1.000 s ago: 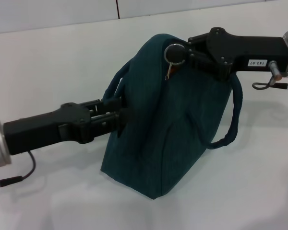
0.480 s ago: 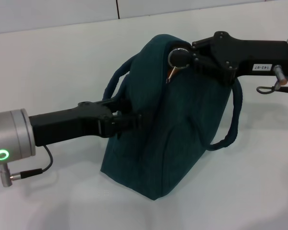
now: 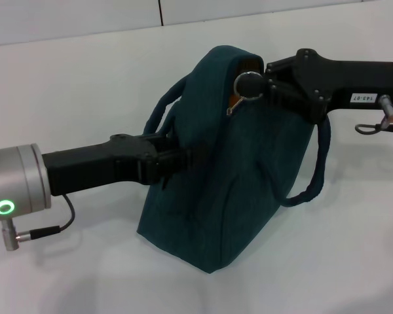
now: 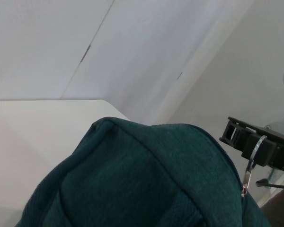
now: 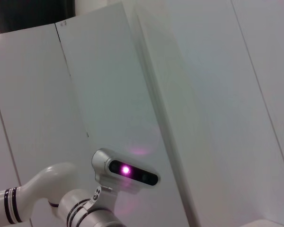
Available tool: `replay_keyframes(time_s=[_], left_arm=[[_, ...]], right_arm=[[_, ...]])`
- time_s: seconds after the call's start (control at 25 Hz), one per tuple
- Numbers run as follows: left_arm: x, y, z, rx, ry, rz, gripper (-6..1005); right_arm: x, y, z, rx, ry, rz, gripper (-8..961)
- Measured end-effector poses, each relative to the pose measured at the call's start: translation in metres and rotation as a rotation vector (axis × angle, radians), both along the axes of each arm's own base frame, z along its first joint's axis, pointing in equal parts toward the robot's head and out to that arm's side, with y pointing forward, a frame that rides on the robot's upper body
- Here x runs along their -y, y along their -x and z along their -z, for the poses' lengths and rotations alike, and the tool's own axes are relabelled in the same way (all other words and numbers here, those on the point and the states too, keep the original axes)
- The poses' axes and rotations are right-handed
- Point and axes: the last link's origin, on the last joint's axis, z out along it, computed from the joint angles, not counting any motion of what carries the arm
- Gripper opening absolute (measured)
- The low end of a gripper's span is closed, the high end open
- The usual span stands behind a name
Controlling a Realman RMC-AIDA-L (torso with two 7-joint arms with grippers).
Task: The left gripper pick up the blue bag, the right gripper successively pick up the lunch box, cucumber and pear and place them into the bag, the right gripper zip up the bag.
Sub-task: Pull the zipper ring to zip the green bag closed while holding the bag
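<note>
Head high — wrist views close, upward.

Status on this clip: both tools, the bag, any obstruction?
Left tool open at the blue bag by its side. Right tool at the top, on the zipper ring. Bag upright on the table. Nothing in the way.

The blue bag (image 3: 232,163) stands upright on the white table, partly unzipped, my left gripper open at its left side and my right gripping its zipper ring (image 3: 247,84).
</note>
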Motion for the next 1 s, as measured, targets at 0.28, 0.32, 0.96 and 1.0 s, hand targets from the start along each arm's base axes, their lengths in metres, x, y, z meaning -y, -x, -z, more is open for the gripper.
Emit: replay_keyframes(time_s=[0.28, 0.32, 0.96, 1.0], left_arm=[[-0.001, 0.002, 0.000, -0.011, -0.010, 0.014, 423], [-0.001, 0.002, 0.001, -0.013, -0.011, 0.017, 416], [-0.008, 0.018, 0.002, -0.010, 0.026, 0.002, 305], [-0.008, 0.018, 0.002, -0.009, 0.027, 0.004, 289]], right_arm=[[0.001, 0.000, 0.001, 0.001, 0.007, 0.001, 15], [0.001, 0.000, 0.001, 0.001, 0.007, 0.001, 15], [0.000, 0.003, 0.004, -0.003, 0.012, -0.005, 16], [0.001, 0.003, 0.004, -0.004, 0.012, -0.005, 16]])
